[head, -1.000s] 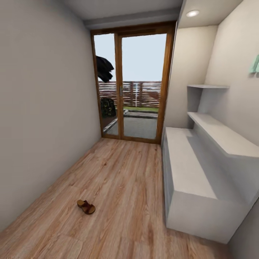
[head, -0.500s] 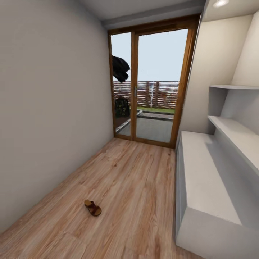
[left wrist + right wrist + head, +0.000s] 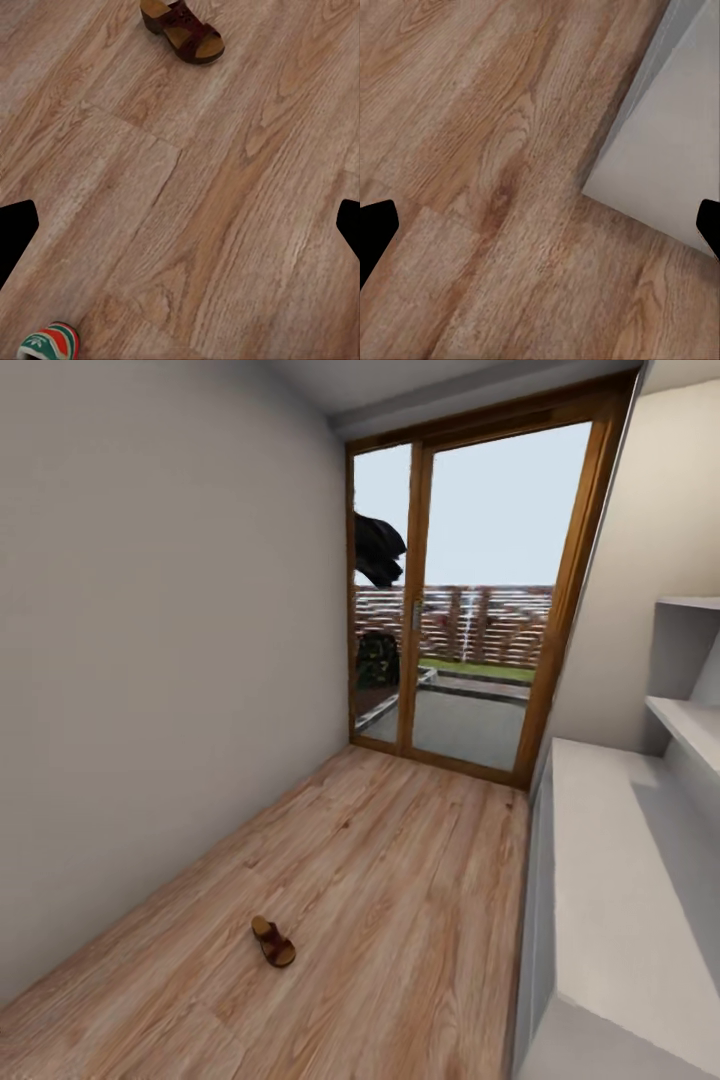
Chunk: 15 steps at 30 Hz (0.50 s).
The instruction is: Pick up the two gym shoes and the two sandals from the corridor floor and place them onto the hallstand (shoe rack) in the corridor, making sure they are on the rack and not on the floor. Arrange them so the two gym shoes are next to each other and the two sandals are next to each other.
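Note:
One dark-brown sandal (image 3: 272, 942) lies alone on the wood-plank corridor floor (image 3: 400, 880), left of the hallstand (image 3: 620, 900). The stand's pale-grey bench top runs along the right wall, with an upper shelf (image 3: 690, 725) behind it. In the left wrist view a sandal (image 3: 184, 30) lies on the planks, and the red-and-green end of a gym shoe (image 3: 49, 345) peeks in at the frame's edge. My left gripper (image 3: 180, 232) hangs open above bare floor between them. My right gripper (image 3: 540, 229) is open over the floor beside a corner of the hallstand (image 3: 675, 135).
A plain grey wall (image 3: 150, 660) bounds the corridor on the left. A wood-framed glass door (image 3: 470, 600) closes the far end, with a fence and a dark shape outside. Open floor stretches between the wall and the stand.
The whole head view has swung left, so the hallstand sits further right and the left wall takes more of the frame. The sandal lies where it was on the floor.

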### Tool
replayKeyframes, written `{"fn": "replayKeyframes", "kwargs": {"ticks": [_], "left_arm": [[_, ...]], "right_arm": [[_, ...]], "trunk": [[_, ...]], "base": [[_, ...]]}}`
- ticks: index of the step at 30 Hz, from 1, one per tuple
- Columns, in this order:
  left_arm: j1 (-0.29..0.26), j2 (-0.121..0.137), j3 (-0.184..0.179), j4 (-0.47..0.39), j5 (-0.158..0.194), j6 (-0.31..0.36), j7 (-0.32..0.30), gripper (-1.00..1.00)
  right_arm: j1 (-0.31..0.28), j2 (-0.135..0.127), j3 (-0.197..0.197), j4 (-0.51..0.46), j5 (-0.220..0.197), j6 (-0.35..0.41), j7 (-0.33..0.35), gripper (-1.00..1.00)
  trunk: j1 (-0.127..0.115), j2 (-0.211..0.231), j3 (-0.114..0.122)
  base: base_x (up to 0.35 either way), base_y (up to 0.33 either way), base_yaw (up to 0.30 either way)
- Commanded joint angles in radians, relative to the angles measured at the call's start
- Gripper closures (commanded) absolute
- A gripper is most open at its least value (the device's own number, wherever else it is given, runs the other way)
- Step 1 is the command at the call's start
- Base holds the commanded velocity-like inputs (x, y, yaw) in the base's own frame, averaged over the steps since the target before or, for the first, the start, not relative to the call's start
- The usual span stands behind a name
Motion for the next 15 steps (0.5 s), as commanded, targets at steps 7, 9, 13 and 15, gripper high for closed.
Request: {"fn": "replayKeyframes", "kwargs": {"ticks": [7,9,13,15], "left_arm": [[-0.001,0.0,0.0,0.001,0.0,-0.003,0.0,-1.0],[-0.001,0.0,0.0,0.001,0.0,-0.003,0.0,-1.0],[-0.001,0.0,0.0,0.001,0.0,-0.003,0.0,-1.0],[-0.001,0.0,0.0,0.001,0.0,-0.003,0.0,-1.0]], "right_arm": [[0.0,0.0,0.0,0.001,-0.001,-0.003,0.0,-1.0],[0.0,0.0,0.0,0.001,-0.001,-0.003,0.0,-1.0],[0.0,0.0,0.0,0.001,-0.001,-0.003,0.0,-1.0],[0.0,0.0,0.0,0.001,-0.001,-0.003,0.0,-1.0]], "trunk": [[0.0,0.0,-0.001],[0.0,0.0,-0.001],[0.0,0.0,-0.001],[0.0,0.0,-0.001]], "base": [[0.117,-0.111,0.277],[0.027,-0.021,0.277],[0.014,-0.011,0.277],[0.006,-0.005,0.277]]}}
